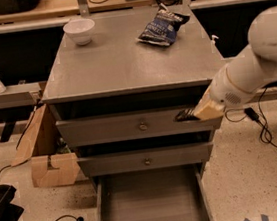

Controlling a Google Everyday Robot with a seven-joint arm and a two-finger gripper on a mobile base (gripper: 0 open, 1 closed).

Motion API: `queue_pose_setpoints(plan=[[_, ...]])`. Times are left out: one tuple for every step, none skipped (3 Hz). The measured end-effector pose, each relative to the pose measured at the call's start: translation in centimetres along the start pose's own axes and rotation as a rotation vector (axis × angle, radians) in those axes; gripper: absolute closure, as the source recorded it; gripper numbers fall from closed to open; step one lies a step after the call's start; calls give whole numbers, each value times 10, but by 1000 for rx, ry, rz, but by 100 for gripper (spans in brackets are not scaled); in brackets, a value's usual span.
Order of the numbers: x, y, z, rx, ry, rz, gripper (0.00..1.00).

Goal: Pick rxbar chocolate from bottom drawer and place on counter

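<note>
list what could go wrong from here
1. The gripper, holding the small black flat rxbar chocolate, sits in front of the upper grey drawer front, below the front edge of the matte grey counter slab; lifting straight up may knock the bar on that edge.
2. The bar seems held by one end, so it could slip into the open grey metal bottom drawer.
3. Setting down near the dark blue chip bag might nudge it.

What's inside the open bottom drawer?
Only bare grey floor shows in the bottom drawer; its back is hidden under the drawer above. The claw hangs by the top drawer front.
</note>
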State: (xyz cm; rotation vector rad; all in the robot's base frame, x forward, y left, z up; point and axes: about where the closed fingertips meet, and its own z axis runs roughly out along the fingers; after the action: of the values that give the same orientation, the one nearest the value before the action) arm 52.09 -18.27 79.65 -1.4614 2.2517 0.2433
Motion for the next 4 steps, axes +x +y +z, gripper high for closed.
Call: queue_pose_setpoints(plan=[[-86, -41, -87, 167, -62, -80, 100], [-138, -75, -116, 263, -127, -139, 100], [-181, -118, -110, 281, -208, -183, 100], [-189, -185, -58, 248, -310, -152, 99]])
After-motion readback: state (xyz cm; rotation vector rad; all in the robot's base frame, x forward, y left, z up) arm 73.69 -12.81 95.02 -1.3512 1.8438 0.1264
